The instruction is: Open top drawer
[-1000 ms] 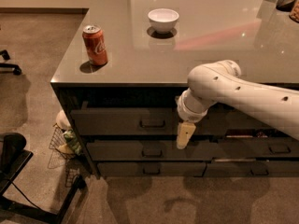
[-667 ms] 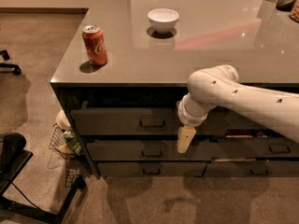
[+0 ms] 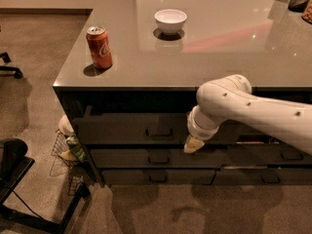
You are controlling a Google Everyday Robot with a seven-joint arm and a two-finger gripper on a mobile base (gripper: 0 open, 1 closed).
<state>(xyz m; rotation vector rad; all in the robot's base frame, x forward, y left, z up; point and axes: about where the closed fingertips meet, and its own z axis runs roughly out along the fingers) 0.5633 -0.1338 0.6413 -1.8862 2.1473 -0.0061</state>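
1. Grey glossy table [image 3: 219, 57] fills the upper and middle frame; its front edge runs across the centre.
2. Top drawer [image 3: 122, 128]: a wide dark-grey front directly under the table edge, centre-left of the frame. Its small rectangular pull [image 3: 159, 132] sits at the middle of the front. A dark shadowed band lies between the table edge and the top of this front. How far the drawer stands out cannot be told from this view.
3. Gripper [image 3: 193, 144]: a cream-coloured tip pointing downward, centre of the frame, to the right of the pull and apart from it. It lies over the lower right part of the top drawer front, at the seam with the drawer below. It is about half open and closing; whether it touches the front cannot be told.
4. Arm [image 3: 253, 111]: a white rounded link entering from the right edge, bending down at the wrist to the gripper.
5. Second drawer [image 3: 126, 157] and third drawer [image 3: 131, 177]: slimmer fronts stacked below the top drawer, each with a like pull.
6. Right drawer stack [image 3: 287, 155]: partly hidden behind the arm, lower right.
7. Red soda can [image 3: 99, 47]: upright on the table, near its left front corner.
8. White bowl [image 3: 170, 21]: upright on the table, upper centre, well apart from the can.
9. Wire basket [image 3: 66, 150]: on the carpet against the left side of the table, holding small items.
10. Black chair base [image 3: 14, 179]: lower left of the frame.
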